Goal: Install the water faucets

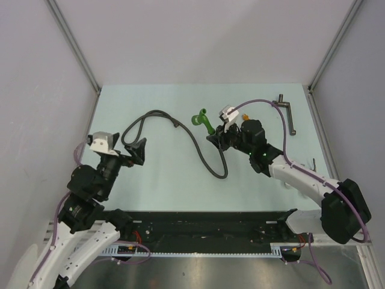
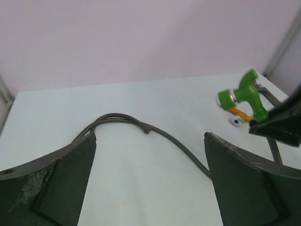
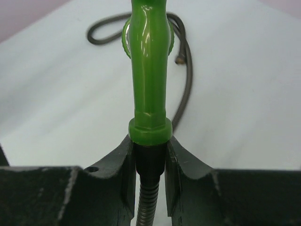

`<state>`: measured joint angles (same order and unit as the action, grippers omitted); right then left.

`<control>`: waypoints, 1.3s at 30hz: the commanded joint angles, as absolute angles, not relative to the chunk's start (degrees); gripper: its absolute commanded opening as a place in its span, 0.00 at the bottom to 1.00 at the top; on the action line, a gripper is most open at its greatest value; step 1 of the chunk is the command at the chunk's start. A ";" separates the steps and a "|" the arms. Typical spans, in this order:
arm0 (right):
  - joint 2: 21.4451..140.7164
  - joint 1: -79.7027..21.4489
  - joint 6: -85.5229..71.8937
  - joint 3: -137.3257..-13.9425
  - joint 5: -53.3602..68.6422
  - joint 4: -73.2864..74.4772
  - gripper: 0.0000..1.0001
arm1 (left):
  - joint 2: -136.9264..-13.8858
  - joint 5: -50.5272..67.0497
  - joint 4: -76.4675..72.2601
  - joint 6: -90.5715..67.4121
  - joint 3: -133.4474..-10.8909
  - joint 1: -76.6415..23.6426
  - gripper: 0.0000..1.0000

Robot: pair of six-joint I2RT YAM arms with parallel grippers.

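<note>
One grip only: right gripper [image 3: 149,151] pinched black hose [image 3: 188,70] end just under green faucet [image 3: 149,70] collar; left gripper [image 2: 150,137] spread wide, empty, above table [image 1: 150,180].

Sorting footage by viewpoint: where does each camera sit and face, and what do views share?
Top external: above and behind, looking down at the table; both arms, left gripper, right gripper show.
Left wrist: faces across the table to the back wall; open fingers frame the hose.
Right wrist: looks along its fingers, shut on the hose under the green faucet.
All three share hose and green faucet.
</note>
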<state>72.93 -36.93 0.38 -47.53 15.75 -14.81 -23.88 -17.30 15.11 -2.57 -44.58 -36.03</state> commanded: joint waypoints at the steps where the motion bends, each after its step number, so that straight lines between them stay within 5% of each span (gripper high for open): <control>1: 76.90 -35.60 -2.80 -50.01 13.68 -11.25 0.00 | -18.30 -16.98 11.87 -7.99 -41.84 -27.10 1.00; 16: 106.24 -26.55 -33.38 -46.49 29.18 -35.32 0.05 | 5.97 -25.31 8.26 -8.44 -31.20 -22.32 1.00; 19: 110.64 -25.06 -37.34 -46.41 30.76 -39.19 0.14 | 6.68 -24.70 8.44 -8.96 -31.20 -22.32 1.00; 23: 109.52 -23.82 -36.22 -45.97 28.22 -35.62 0.49 | 7.64 -24.52 8.35 -9.75 -31.20 -22.41 1.00; 28: 103.11 -22.15 -30.33 -46.05 17.07 -24.45 0.78 | 7.91 -25.84 8.79 -11.42 -31.64 -22.33 1.00; 31: 97.92 -21.45 -26.03 -45.97 10.65 -17.86 0.89 | 8.00 -26.89 9.40 -11.34 -32.17 -22.32 1.00; 39: 74.77 -21.36 -15.66 -46.05 -5.93 -3.79 0.95 | 8.00 -27.51 10.72 -11.43 -34.27 -22.32 1.00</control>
